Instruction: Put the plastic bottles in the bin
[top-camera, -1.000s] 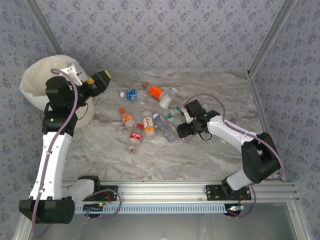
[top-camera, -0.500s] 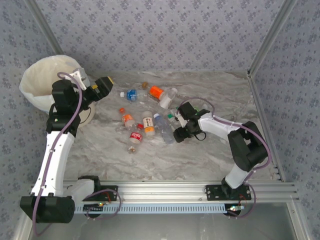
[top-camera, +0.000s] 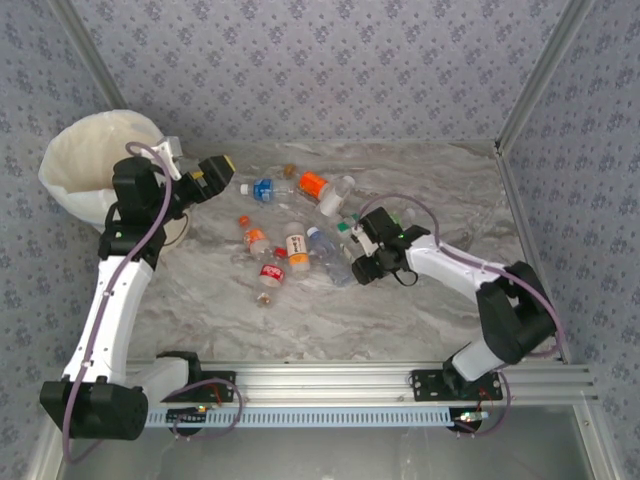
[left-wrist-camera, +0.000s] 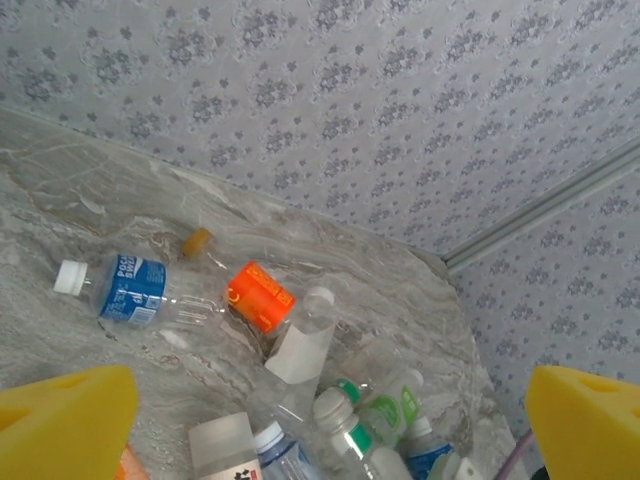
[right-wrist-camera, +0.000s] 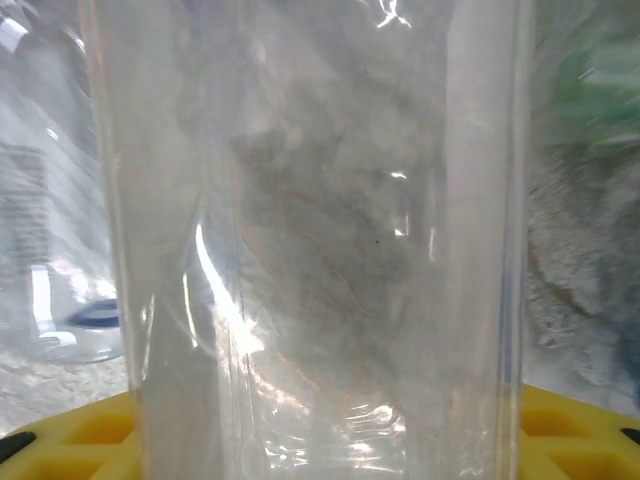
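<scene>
Over the tabletop (top-camera: 400, 310) the left arm is still by the bin (top-camera: 85, 165) at far left, pointing toward the strewn plastic bottles (top-camera: 295, 243). The left hand (top-camera: 222, 166) hangs wide and empty near a blue-labelled bottle (top-camera: 262, 188) that lies flat, cap pointing left. The right hand (top-camera: 356, 258) has narrowed around a clear bottle (right-wrist-camera: 320, 240), whose length runs upright between the pads in the wrist view. Whether it grips, I cannot tell.

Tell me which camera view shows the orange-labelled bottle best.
The left wrist view: the orange-labelled bottle lies close and sharp there, its label plain to see. The top external view shows it small, as little more than an orange patch.
</scene>
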